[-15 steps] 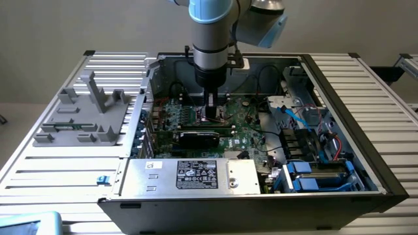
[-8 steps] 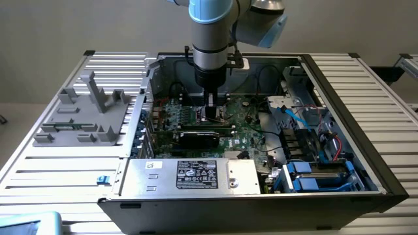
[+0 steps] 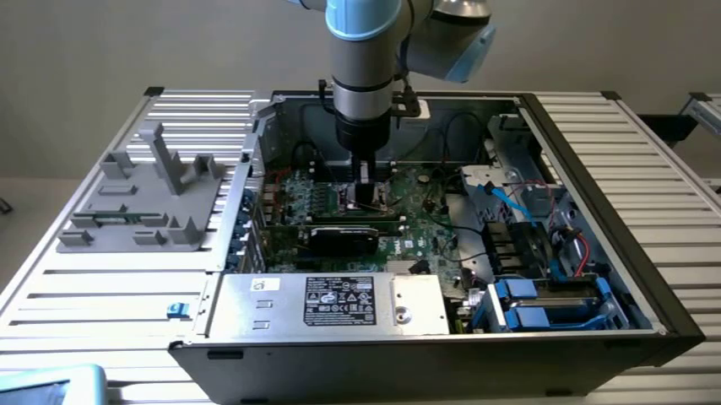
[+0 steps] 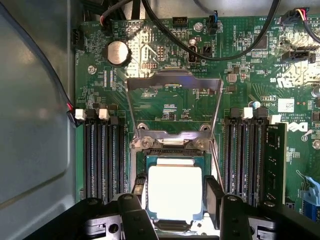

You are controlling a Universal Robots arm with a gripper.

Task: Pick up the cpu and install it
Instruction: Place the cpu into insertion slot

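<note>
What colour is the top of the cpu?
The cpu has a bright silvery top with a thin green rim, clearest in the wrist view.

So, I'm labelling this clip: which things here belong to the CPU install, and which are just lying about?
Job: cpu, its socket, open retention plate, claw.
Lying about: coin battery, memory slots, silver power box, grey fixture.
</note>
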